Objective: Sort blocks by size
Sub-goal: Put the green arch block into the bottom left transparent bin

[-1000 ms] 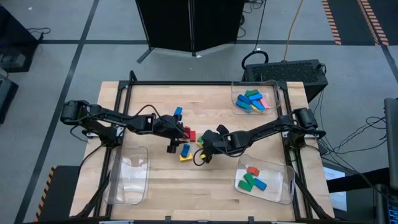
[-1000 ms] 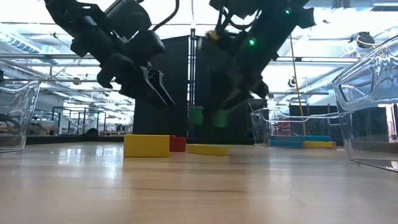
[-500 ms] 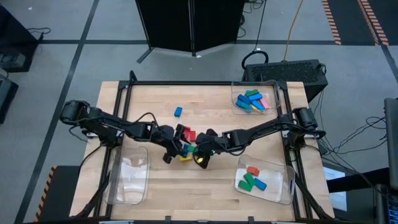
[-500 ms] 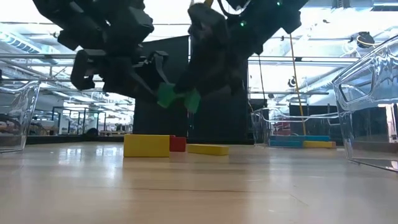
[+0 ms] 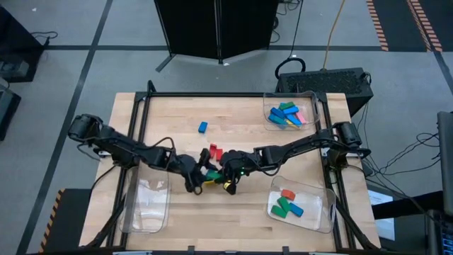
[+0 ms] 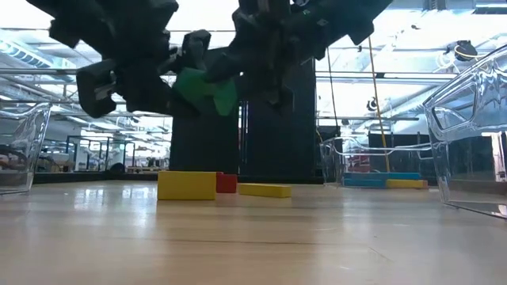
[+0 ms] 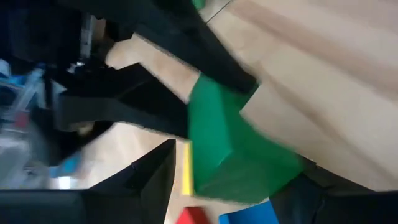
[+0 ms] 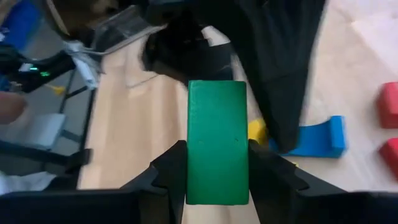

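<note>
presently i find no legible brand, label or writing on anything in view. my right gripper [image 8: 217,163] is clamped on a green block [image 8: 217,149], holding it above the middle of the table [image 5: 170,110], clear of the surface in the low view. my left gripper [image 5: 200,176] sits just beside it with fingers spread; the left wrist view shows the green block between them, though i cannot tell whether they touch it. below lie a yellow block [image 6: 186,185], red blocks [image 5: 215,151] and a blue block [image 5: 202,127]. sorted blocks fill the far right tray [image 5: 272,99] and the near right tray [image 5: 322,216]; the left tray [image 5: 134,212] stands apart
</note>
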You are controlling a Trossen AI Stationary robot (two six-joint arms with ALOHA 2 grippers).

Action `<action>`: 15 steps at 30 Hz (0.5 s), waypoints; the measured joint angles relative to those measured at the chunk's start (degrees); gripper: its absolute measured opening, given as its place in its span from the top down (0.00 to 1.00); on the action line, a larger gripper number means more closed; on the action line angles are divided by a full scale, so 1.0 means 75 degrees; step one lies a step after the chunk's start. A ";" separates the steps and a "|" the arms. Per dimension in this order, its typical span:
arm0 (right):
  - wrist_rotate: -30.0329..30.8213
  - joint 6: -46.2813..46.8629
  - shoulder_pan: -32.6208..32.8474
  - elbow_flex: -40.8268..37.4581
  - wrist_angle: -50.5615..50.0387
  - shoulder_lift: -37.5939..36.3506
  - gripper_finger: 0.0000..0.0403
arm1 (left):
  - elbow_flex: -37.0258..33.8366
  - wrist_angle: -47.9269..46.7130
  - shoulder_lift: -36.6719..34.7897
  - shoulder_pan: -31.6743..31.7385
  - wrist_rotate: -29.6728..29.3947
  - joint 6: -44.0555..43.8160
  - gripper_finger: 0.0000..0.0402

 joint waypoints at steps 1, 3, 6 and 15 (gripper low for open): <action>-0.0116 0.0025 0.0000 0.0000 0.0047 0.0000 0.68 | 0.0013 -0.0010 0.0000 -0.0109 -0.0301 0.0141 0.44; -0.0285 0.0038 0.0000 0.0000 0.0120 0.0000 0.68 | 0.0056 -0.0017 0.0000 -0.0341 -0.0845 0.0362 0.44; -0.0508 0.0021 0.0003 0.0000 0.0197 -0.0003 0.68 | 0.0127 -0.0014 0.0000 -0.0647 -0.1307 0.0529 0.44; -0.0695 -0.0019 -0.0032 0.0009 0.0296 -0.0030 0.67 | 0.0133 0.0054 -0.0078 -0.1254 -0.1663 0.0588 0.56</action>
